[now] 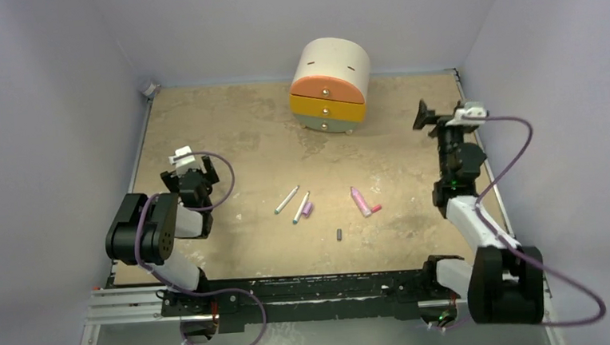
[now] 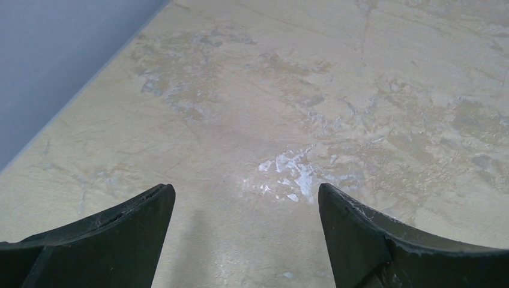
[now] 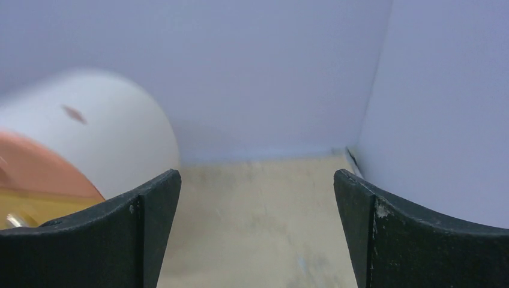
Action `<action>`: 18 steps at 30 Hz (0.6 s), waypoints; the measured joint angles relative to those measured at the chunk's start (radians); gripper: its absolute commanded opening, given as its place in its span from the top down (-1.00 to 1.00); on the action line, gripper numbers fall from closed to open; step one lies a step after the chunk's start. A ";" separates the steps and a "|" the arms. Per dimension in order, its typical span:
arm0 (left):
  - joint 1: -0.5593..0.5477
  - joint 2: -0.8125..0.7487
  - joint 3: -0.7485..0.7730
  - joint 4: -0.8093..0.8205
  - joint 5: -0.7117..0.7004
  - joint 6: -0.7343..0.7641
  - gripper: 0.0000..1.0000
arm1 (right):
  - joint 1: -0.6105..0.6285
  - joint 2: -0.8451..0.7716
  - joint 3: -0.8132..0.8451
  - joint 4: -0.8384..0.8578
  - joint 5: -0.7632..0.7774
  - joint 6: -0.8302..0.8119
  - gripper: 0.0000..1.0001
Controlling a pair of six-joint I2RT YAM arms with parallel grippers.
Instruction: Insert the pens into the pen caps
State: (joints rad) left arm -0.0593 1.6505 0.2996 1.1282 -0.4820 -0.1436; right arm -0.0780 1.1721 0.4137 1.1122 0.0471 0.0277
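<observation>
Near the table's middle lie two slim white pens, one with a teal end (image 1: pixel 287 199) and one with a blue end (image 1: pixel 301 207). A purple pen cap (image 1: pixel 308 209) rests against the blue-ended pen. To the right lies a thicker pink pen (image 1: pixel 360 202) with a reddish-pink cap (image 1: pixel 376 208) beside its near end. A dark grey cap (image 1: pixel 339 234) sits alone, nearer the front. My left gripper (image 1: pixel 190 175) (image 2: pixel 246 191) hovers open over bare table at the left, far from the pens. My right gripper (image 1: pixel 426 115) (image 3: pixel 257 175) is raised at the back right, open and empty.
A rounded drawer unit (image 1: pixel 330 84) (image 3: pixel 90 138), white with orange, yellow and pale green fronts, stands at the back centre. Walls close the table on the left, back and right. A rail (image 1: pixel 293 289) runs along the front edge.
</observation>
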 measured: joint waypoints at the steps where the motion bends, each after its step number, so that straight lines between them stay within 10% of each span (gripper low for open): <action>1: 0.000 -0.016 -0.002 -0.012 0.002 0.000 -0.79 | 0.001 -0.053 0.062 -0.061 -0.013 0.037 -1.00; 6: 0.000 -0.240 -0.043 -0.082 -0.032 -0.006 -0.79 | 0.002 -0.163 0.346 -0.306 -0.127 0.255 -1.00; 16: -0.003 -0.829 -0.009 -0.352 -0.001 -0.278 -0.79 | -0.044 -0.089 0.323 -0.637 -0.419 0.638 -1.00; 18: -0.005 -0.872 0.009 -0.385 -0.008 -0.427 -0.79 | -0.045 -0.084 0.263 -0.593 -0.472 0.693 -0.60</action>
State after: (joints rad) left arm -0.0647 0.7780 0.3088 0.7429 -0.4900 -0.5709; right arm -0.1230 1.0882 0.6769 0.5190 -0.4248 0.7208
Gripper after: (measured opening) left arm 0.892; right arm 0.998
